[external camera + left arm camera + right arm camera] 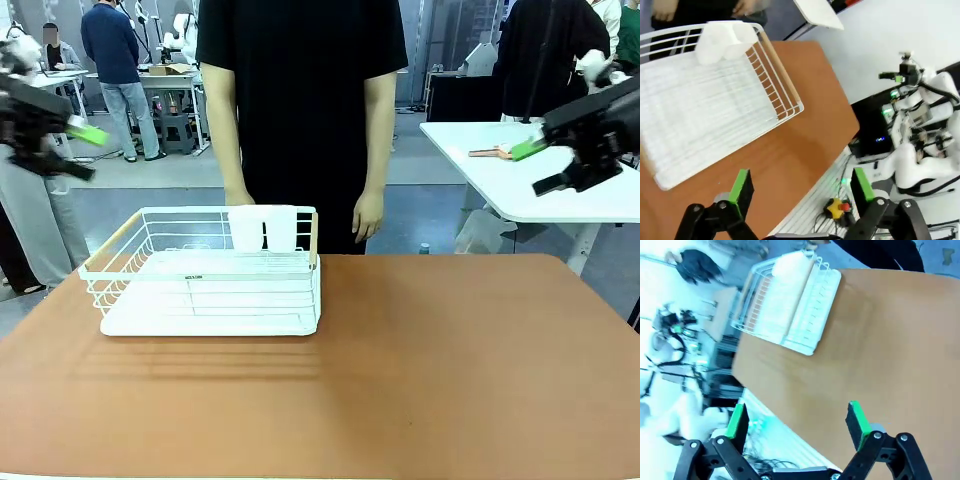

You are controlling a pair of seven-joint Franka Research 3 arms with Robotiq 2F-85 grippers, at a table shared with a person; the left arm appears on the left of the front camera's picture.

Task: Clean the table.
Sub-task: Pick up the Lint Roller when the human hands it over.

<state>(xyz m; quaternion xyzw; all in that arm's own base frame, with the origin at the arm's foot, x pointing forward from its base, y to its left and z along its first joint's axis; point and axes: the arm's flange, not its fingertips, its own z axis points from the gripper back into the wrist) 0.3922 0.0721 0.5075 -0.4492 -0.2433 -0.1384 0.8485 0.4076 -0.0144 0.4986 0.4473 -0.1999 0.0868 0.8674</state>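
The reddish-brown table (pixel 420 370) spreads across the front view, and its top shows too in the left wrist view (pixel 805 130) and the right wrist view (pixel 880 355). A white wire dish rack (pixel 205 275) stands on its far left part, with two white cups (pixel 263 228) at its back edge. The same rack (pixel 705 105) (pixel 785 305) appears from both wrists. My left gripper (pixel 70 148) hangs high at the left edge, open and holding nothing (pixel 802 187). My right gripper (pixel 545 165) is raised at the right, also open and bare (pixel 797 420).
A person in black stands at the far side, one hand (pixel 367 217) hanging by the table's edge behind the rack. A white-topped table (pixel 540 175) stands at the back right with a small object on it. Other people stand farther back.
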